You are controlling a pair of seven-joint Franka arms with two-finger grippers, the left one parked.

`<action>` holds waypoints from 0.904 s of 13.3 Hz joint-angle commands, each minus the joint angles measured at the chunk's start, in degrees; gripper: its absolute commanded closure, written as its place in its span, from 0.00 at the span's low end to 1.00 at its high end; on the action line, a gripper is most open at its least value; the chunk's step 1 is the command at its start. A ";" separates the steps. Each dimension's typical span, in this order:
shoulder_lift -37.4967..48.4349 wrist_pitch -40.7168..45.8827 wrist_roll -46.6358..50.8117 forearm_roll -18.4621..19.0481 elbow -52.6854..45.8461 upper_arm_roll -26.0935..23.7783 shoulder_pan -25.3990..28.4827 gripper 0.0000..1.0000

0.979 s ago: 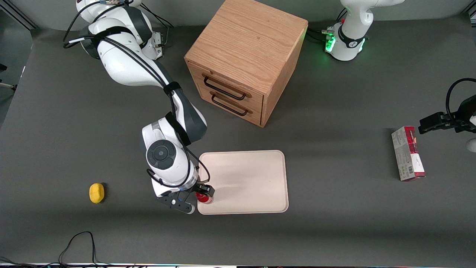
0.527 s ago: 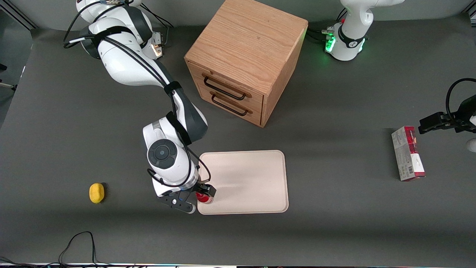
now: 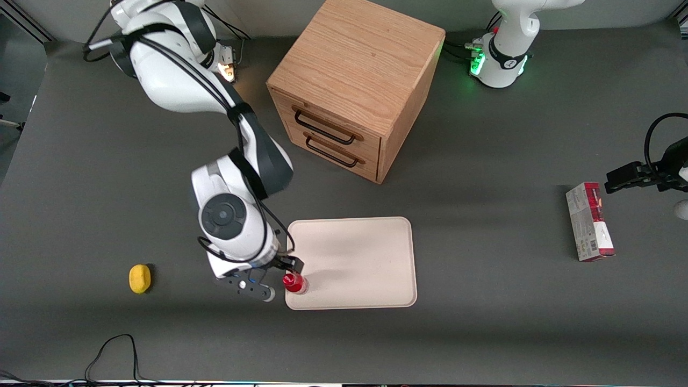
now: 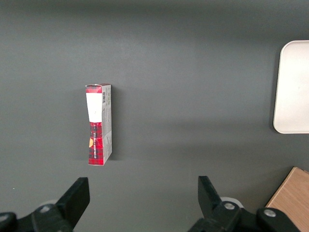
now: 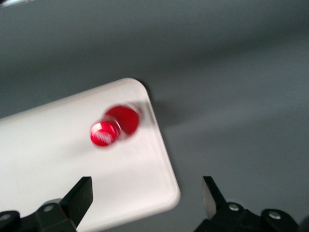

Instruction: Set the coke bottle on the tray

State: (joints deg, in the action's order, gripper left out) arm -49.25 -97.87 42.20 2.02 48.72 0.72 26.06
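The coke bottle, clear with a red cap and red label, stands upright on the cream-white tray, at the tray's corner nearest the front camera on the working arm's side. The right wrist view looks down on its red cap and on the tray. My right gripper is open and empty. It hangs above the tray's edge beside the bottle, toward the working arm's end. In the right wrist view the gripper has its fingers wide apart over the tray corner, clear of the bottle.
A wooden two-drawer cabinet stands farther from the front camera than the tray. A yellow lemon-like object lies toward the working arm's end. A red-and-white carton lies toward the parked arm's end, also in the left wrist view.
My gripper was open at the bottle at the tray corner. It has opened a little wider and drawn up and away toward the working arm's end. The bottle stays standing on the tray.
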 commanded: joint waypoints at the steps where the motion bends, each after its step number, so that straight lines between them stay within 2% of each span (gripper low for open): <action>1: 15.09 2.33 -8.51 -1.05 16.69 0.34 -1.97 0.00; 7: 44.19 0.75 -28.80 -1.58 49.05 1.65 -8.21 0.00; 9: 51.15 1.79 -34.53 -2.28 53.74 6.03 -8.04 0.00; 12: 54.51 7.06 -44.02 -2.37 53.85 10.52 -7.96 0.00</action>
State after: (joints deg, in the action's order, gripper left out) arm 2.31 -92.08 3.73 0.96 100.01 9.30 17.65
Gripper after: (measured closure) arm 0.000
